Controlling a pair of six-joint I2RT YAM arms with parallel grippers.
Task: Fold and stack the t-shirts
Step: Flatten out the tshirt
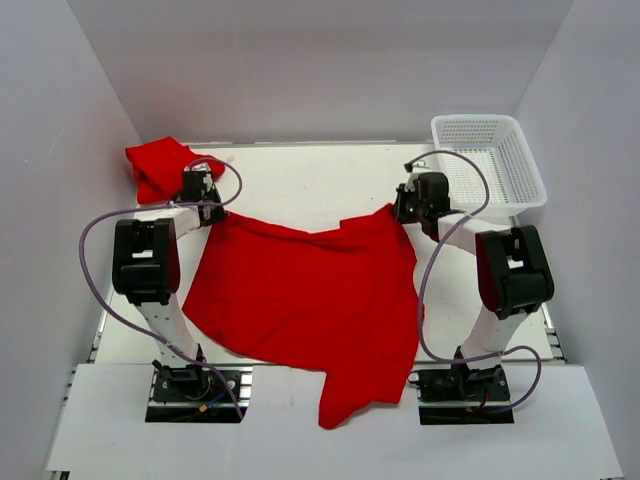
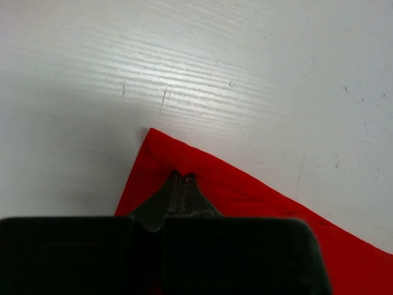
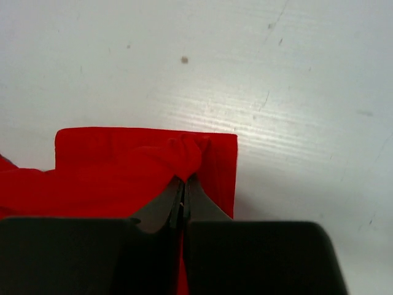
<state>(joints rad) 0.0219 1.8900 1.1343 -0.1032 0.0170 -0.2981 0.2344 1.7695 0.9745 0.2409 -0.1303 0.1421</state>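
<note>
Arms (image 1: 150, 260) extended, left gripper (image 2: 182, 177), right gripper (image 3: 184, 181) seemingly pinching t-shirt (image 1: 300, 290) corners

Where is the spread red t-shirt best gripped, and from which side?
By its two far corners, one per tool, coming in low from the near side over the cloth. The spread t-shirt lies flat and wide, so a pinch at each corner probably keeps the far edge straight. The left tool and right tool are shut on those corners.
</note>
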